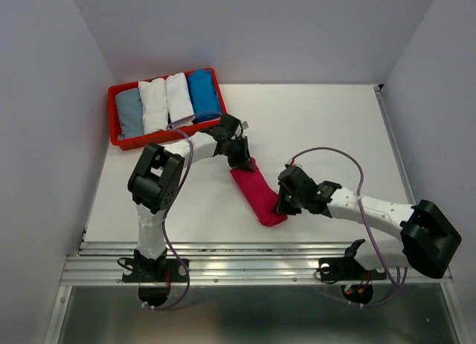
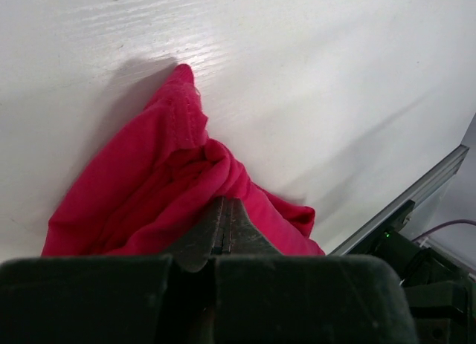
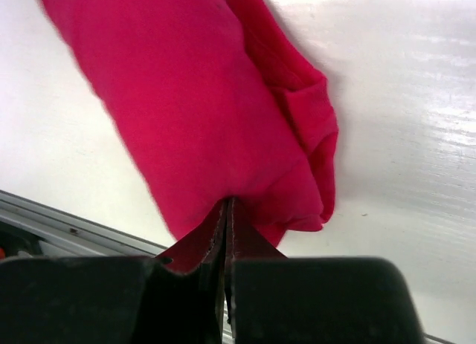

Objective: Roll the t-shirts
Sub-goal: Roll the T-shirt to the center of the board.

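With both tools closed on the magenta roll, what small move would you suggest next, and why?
Probably raise both tools together, level, lifting the rolled magenta-pink cloth t-shirt just clear of the white table. The left tool pinches its far end, the right tool its near end, and the roll looks finished; four rolled shirts already lie in the red plastic tray.

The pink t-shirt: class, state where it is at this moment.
In the top view the pink t-shirt lies rolled near the middle of the table, its far end in the left gripper, its near end in the right gripper.
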Controlling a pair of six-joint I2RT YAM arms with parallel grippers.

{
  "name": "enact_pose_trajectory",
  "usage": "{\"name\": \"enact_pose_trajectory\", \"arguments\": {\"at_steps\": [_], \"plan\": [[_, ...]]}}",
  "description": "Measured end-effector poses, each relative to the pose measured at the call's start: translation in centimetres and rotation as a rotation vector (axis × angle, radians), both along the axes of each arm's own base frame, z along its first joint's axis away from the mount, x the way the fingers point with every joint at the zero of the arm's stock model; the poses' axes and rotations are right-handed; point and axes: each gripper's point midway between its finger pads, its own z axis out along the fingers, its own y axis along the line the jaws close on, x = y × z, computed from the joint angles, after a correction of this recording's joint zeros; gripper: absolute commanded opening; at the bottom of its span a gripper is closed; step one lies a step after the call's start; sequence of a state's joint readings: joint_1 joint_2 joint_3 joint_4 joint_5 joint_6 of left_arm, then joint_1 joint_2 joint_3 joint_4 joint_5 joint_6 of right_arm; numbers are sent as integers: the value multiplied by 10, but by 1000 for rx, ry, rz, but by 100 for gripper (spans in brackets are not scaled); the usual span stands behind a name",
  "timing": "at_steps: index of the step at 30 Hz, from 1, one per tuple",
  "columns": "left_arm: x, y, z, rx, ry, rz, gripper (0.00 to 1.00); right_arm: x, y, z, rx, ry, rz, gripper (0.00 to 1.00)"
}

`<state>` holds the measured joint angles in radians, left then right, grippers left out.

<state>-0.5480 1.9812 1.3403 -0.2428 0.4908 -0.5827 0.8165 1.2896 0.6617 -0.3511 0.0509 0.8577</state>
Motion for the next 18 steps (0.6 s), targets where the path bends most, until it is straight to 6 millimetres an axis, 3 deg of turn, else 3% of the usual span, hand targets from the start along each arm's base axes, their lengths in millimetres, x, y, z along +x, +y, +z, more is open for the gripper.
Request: {"name": "enact_pose_trajectory", "arguments": {"at_steps": [6,9,14,18], "plan": [[10,1,29,-1,-60,-1,0,20,23,48,30,-101,17,2],[13,6,41,-5,-88,9,0,22,30,57,50,-120,19,3],[18,16,35,19,-92,36,0,16,26,35,26,-69,-9,4],[18,24,12,54,-67,55,0,4,5,-8,-64,-1,-47,4]]}}
